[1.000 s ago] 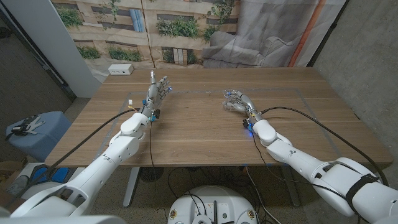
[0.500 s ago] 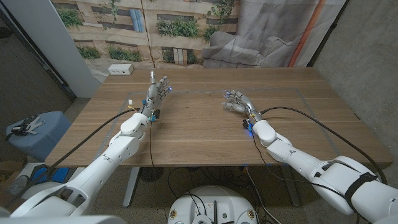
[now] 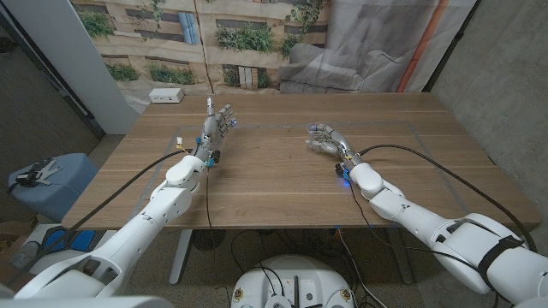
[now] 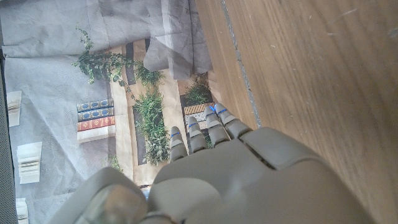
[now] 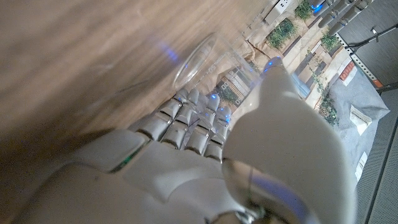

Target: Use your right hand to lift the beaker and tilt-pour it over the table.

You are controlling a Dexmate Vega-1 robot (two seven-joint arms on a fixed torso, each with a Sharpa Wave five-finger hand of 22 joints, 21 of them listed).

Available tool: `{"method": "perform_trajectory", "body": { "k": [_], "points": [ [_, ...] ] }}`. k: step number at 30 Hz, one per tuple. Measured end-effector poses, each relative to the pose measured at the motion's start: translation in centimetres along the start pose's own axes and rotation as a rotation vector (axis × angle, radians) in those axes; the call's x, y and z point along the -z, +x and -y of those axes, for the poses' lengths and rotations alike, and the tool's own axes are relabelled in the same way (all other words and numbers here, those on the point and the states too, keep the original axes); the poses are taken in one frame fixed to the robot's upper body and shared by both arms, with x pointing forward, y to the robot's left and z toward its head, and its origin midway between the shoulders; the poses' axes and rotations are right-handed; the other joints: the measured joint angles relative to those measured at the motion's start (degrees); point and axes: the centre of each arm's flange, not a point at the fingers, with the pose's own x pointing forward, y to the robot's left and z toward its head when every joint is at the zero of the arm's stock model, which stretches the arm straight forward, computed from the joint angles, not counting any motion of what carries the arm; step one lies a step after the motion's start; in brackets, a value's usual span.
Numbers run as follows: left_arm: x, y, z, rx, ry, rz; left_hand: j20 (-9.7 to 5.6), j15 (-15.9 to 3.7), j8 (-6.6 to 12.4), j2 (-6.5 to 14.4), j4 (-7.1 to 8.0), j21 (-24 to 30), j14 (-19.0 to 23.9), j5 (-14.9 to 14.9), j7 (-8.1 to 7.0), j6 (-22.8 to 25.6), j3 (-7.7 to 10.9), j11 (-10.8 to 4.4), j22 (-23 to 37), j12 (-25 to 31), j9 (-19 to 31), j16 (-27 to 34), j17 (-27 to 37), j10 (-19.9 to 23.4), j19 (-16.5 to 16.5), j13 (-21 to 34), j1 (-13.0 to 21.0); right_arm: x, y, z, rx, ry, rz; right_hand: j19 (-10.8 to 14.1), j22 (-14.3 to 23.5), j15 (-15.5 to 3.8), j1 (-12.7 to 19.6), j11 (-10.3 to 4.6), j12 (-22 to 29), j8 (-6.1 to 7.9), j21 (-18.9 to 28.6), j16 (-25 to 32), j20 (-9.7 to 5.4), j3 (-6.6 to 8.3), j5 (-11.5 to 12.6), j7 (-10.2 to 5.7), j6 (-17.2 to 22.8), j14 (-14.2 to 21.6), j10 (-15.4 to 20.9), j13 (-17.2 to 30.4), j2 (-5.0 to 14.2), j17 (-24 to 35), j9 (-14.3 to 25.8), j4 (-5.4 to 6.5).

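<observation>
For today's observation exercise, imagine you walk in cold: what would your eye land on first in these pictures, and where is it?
First comes the right hand, right of the table's middle, gripping a clear beaker that stands upright. Next is the left hand, raised with fingers apart and holding nothing, on the left half of the wooden table. A small white box sits at the far left corner.
</observation>
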Motion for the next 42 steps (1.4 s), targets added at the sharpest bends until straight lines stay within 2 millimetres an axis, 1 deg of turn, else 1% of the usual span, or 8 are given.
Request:
{"method": "perform_trajectory", "body": {
  "k": [1,5,8,14,19,27,35,42],
  "points": [
    [0.00,0.00,0.01,0.000,0.000,0.000,0.00,0.00,0.00,0.0,0.00,0.0,0.0,0.0,0.00,0.0,0.00,0.00,0.0,0.0,0.0,0.0,0.0,0.0,0.0,0.0,0.0,0.01,0.02,0.02,-0.006,0.001,-0.002,-0.3,-0.1,0.02,-1.2,0.10,-0.3,-0.19,0.0,-0.2,-0.05,-0.07,0.0,0.37,-0.4,0.0,-0.5,0.1,-0.24,-0.2,0.0,-0.07],
    [0.00,0.00,0.01,0.000,0.000,0.000,0.00,0.00,0.00,0.0,0.00,0.0,0.0,0.0,0.00,0.0,0.00,0.00,0.0,0.0,0.0,0.0,0.0,0.0,0.0,0.0,0.0,0.04,0.06,0.09,-0.020,0.002,-0.006,-0.8,-0.3,0.08,-2.4,0.58,-1.0,-1.08,-0.1,-0.8,0.03,-0.28,0.4,0.81,-2.0,-0.8,-2.2,0.1,-0.88,-0.5,0.0,-0.28],
    [0.00,0.00,0.02,0.000,0.000,0.000,0.00,0.00,0.00,0.0,0.00,0.0,0.0,0.0,0.00,0.0,0.00,0.00,0.0,0.0,0.0,0.0,0.0,0.0,0.0,0.0,0.0,0.03,0.11,0.16,-0.028,0.002,-0.007,-1.5,-0.3,0.03,-2.5,1.13,-1.5,-1.61,-0.2,-1.3,-0.08,-0.54,0.4,0.92,-3.2,-1.6,-3.3,0.1,-1.05,-0.7,-0.3,-0.07],
    [0.00,0.01,0.02,0.000,0.000,0.000,0.00,0.00,0.00,0.0,0.00,0.0,0.0,0.0,0.00,0.0,0.00,0.00,0.0,0.0,0.0,0.0,0.0,0.0,0.0,0.0,0.0,0.05,0.19,0.25,-0.050,0.001,-0.005,-2.6,-0.2,-0.16,-3.3,2.04,-3.0,-2.97,-0.2,-2.4,0.42,-0.93,0.9,0.65,-5.5,-3.4,-6.3,0.4,-1.79,-1.2,-0.3,-0.46],
    [-0.01,0.01,0.01,0.000,0.000,0.000,0.00,0.00,0.00,0.0,0.00,0.0,0.0,0.0,0.00,0.0,0.00,0.00,0.0,0.0,0.0,0.0,0.0,0.0,0.0,0.0,0.0,0.03,0.19,0.26,-0.073,-0.003,0.001,-4.8,-0.2,0.06,-3.7,2.81,-4.3,-4.75,-0.6,-3.9,0.95,-1.19,1.3,1.53,-8.7,-6.0,-9.2,0.6,-3.01,-1.7,-0.5,-0.51],
    [-0.03,0.01,0.01,0.000,0.000,0.001,0.00,0.00,0.00,0.0,0.00,0.0,0.0,0.0,0.00,0.0,0.00,0.00,0.0,0.0,0.0,0.0,0.0,0.0,0.0,0.0,0.0,-0.06,0.22,0.39,-0.101,-0.008,0.016,-7.8,-0.2,0.34,-5.0,3.06,-5.9,-7.46,-0.6,-5.7,1.39,-1.81,1.8,3.16,-13.0,-8.9,-12.6,0.5,-4.29,-2.6,-0.5,-0.38],
    [-0.04,0.01,0.02,0.001,0.000,0.001,0.00,0.00,0.00,0.0,0.00,0.0,0.0,0.0,0.00,0.0,0.00,0.00,0.0,0.0,0.0,0.0,0.0,0.0,0.0,0.0,0.0,-0.19,0.35,0.65,-0.122,-0.007,0.031,-10.8,-0.3,0.42,-5.7,4.11,-7.1,-10.50,-0.6,-7.6,1.91,-2.28,2.7,3.71,-17.2,-12.5,-16.3,0.0,-4.97,-3.6,-0.8,-0.38],
    [-0.03,0.01,0.02,0.001,0.000,0.000,0.00,0.00,0.00,0.0,0.00,0.0,0.0,0.0,0.00,0.0,0.00,0.00,0.0,0.0,0.0,0.0,0.0,0.0,0.0,0.0,0.0,-0.48,0.49,1.01,-0.136,-0.005,0.052,-13.3,-0.5,2.11,-7.4,5.18,-8.1,-13.20,-0.6,-9.1,1.79,-2.75,3.3,4.42,-20.1,-15.7,-19.9,-0.7,-5.49,-4.6,-0.8,0.09]
  ]
}}
